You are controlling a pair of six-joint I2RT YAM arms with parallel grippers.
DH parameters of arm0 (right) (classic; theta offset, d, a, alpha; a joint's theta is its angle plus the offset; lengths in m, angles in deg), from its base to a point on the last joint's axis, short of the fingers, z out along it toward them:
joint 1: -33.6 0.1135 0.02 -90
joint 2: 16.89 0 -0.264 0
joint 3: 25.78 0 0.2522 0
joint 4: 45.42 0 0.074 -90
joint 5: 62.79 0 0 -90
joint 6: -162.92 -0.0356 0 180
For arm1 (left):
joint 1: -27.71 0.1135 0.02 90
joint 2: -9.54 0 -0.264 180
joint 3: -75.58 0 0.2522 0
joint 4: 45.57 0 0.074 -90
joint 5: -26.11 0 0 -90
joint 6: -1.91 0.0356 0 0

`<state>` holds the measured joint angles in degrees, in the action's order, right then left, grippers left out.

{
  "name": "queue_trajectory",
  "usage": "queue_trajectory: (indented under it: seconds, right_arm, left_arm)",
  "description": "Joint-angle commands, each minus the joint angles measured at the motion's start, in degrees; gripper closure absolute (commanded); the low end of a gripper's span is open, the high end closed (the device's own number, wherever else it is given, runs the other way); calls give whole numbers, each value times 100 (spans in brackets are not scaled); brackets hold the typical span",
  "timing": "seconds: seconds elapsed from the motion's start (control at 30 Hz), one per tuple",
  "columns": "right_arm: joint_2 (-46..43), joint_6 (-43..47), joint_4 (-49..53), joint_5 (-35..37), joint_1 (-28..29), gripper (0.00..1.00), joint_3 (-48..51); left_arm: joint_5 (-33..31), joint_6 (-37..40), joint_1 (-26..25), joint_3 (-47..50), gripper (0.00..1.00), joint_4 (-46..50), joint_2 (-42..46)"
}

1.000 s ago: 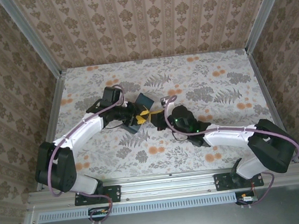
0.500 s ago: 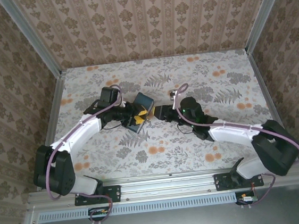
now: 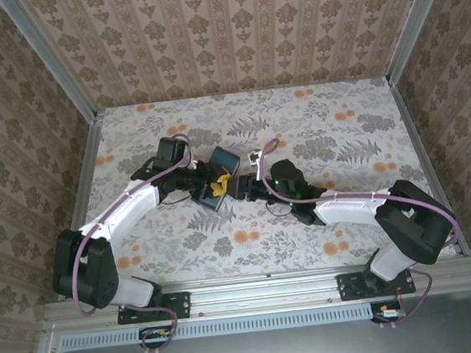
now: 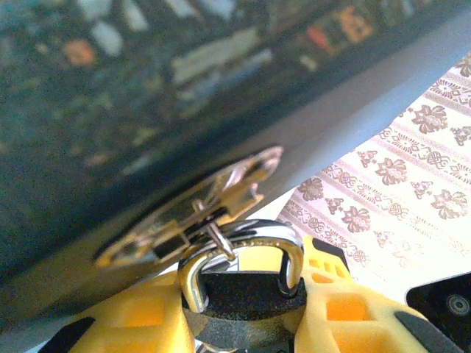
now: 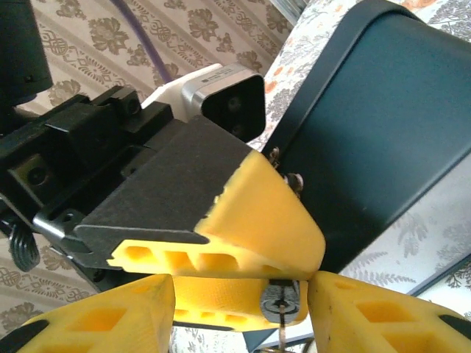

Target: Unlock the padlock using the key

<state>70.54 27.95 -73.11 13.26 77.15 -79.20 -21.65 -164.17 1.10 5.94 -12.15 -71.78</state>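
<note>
The dark-grey padlock (image 4: 246,298) hangs by its silver shackle from the metal hasp of the dark blue box (image 4: 147,88). My left gripper (image 4: 243,320) is shut on the padlock's body, one yellow finger on each side. In the right wrist view the padlock's keyhole face (image 5: 282,303) peeks out under the left gripper's yellow fingers (image 5: 250,213). The thin silvery key (image 5: 283,337) stands in the keyhole. My right gripper (image 5: 241,323) is open around it, its fingers wide apart and clear of the key. From above, the left gripper (image 3: 218,184) and right gripper (image 3: 241,187) meet beside the box (image 3: 225,159).
The box rests tilted on the flowered table (image 3: 340,132), between the two arms. Patterned walls close off the back and both sides. Purple cables run along both arms.
The right gripper swung back and to the right half a second ago, then returned to the padlock. The left gripper has kept its hold, and the box has shifted slightly.
</note>
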Motion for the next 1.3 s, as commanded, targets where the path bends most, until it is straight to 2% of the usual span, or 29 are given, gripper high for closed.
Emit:
queue_trajectory:
  seconds: [0.0,0.17,0.37,0.43,0.53,0.63,0.8,0.87,0.93,1.1,1.27]
  right_arm:
    - [49,137,-167,-13,43,49,-45]
    - [364,61,-242,110,131,57,-238]
    - [529,62,-306,380,210,75,-354]
    - [489,94,-195,507,222,83,-345]
    - [344,133,54,704,197,88,-271]
    - [190,343,494,652,156,88,-308]
    - [-86,989,1507,442,97,88,-579]
    - [-152,967,1682,206,-33,89,-642]
    - [-198,909,1781,-51,-182,90,-707]
    - [-341,1772,2893,-250,-281,89,-1227]
    - [-135,2829,4154,-331,-297,91,-1910]
  left_arm:
    - [129,14,16,31,95,-300,233]
    - [164,5,-11,-28,95,-310,258]
    - [143,-66,-40,-8,94,-263,370]
    - [136,-18,-24,-25,82,-202,397]
    - [-44,361,16,-139,61,359,474]
    - [-283,722,321,-180,52,849,644]
    - [-506,1132,723,58,50,1402,1087]
    - [-506,1293,861,117,50,1418,1121]
    - [-834,1717,912,-6,50,1528,987]
    - [-1618,3112,779,-552,56,2015,390]
    - [-2108,3553,452,-743,53,1733,12]
